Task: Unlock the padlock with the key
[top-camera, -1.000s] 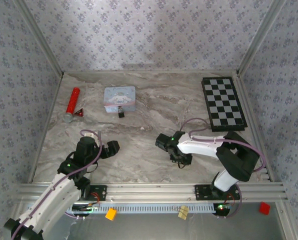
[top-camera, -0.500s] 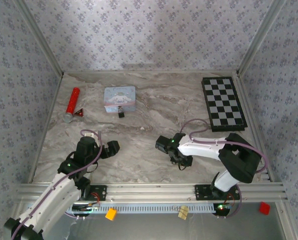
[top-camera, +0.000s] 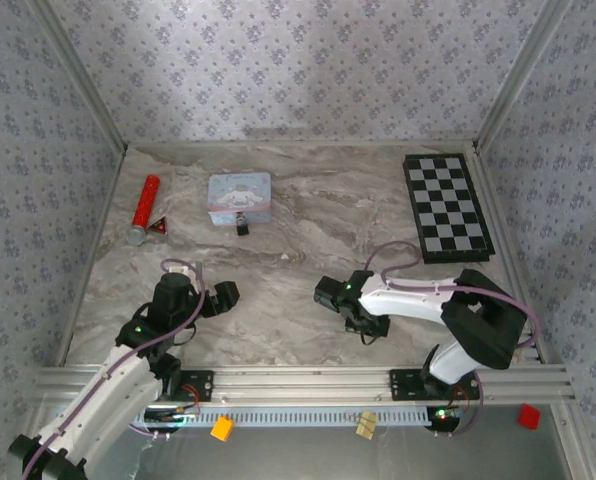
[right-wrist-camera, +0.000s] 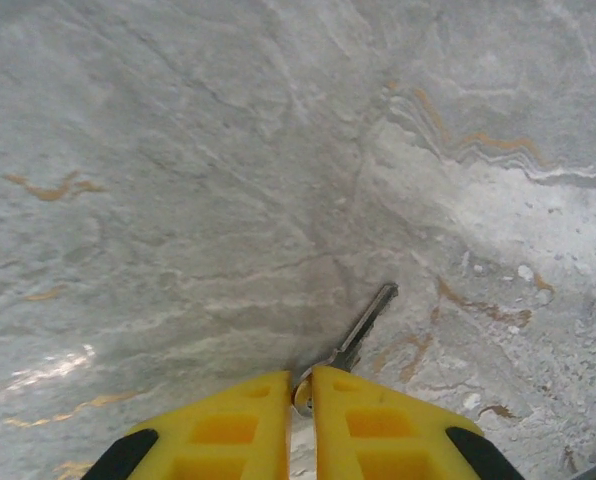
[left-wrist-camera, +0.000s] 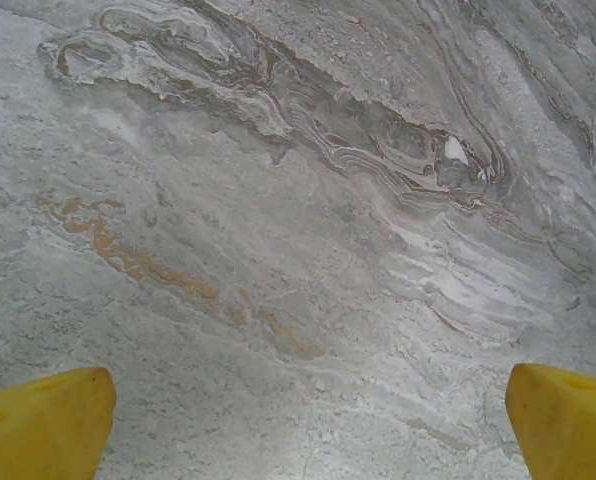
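**A:** What is the setting?

**B:** A grey, veined marble worktop (top-camera: 278, 270), boxed in on three sides by flowered wallpaper (top-camera: 298, 70).

**A:** Where is the padlock?

**B:** The padlock (top-camera: 243, 227) sits toward the far left corner, at the near side of a pale blue tin (top-camera: 240, 198). From above it is too small for me to say whether it touches the tin or only sits just beside it. A red cylinder (top-camera: 145, 208) and a small red triangular piece (top-camera: 159, 227) lie closer to the left edge. A chessboard (top-camera: 448, 207) lies in the far right corner.

**A:** And the key?

**B:** The key (right-wrist-camera: 363, 325) is well apart from the padlock, near the near edge and a little right of the middle. Its blade points away from the right gripper (right-wrist-camera: 300, 385). That gripper's yellow fingers (right-wrist-camera: 228, 425) are drawn together to a sliver, but not yet pinching the key's head just below their tips.

**A:** The other arm?

**B:** The left gripper (left-wrist-camera: 303, 425) hovers over the worktop toward the near left corner. Its jaws are spread wide, with one yellow fingertip (left-wrist-camera: 43, 425) at each lower corner of its wrist view and only marble between them.
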`<act>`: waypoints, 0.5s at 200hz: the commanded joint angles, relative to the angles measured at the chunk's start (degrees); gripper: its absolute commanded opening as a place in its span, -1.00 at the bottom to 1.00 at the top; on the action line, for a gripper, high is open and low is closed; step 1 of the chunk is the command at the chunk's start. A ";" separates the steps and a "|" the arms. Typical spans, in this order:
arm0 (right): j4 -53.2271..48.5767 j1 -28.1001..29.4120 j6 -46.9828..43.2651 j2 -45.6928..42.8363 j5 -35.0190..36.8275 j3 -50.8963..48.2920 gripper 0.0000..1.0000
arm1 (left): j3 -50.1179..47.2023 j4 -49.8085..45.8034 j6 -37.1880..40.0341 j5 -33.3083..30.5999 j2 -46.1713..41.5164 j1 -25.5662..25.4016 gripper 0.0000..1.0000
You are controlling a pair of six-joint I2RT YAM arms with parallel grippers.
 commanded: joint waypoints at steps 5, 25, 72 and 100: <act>-1.54 0.44 2.41 -1.08 1.14 -1.30 -0.73 | 0.66 1.62 0.86 -0.58 0.54 -0.41 1.00; -1.27 0.58 2.55 -1.08 0.94 -1.42 -0.67 | 0.66 1.70 0.84 -0.58 0.80 -0.41 1.00; -3.76 0.98 3.12 -2.46 1.45 -0.61 -0.46 | 1.04 1.90 1.02 -0.67 1.41 -0.41 1.00; -4.57 1.05 4.09 -4.51 1.38 -1.85 -0.45 | 1.19 2.12 1.17 -0.67 1.82 -0.41 1.00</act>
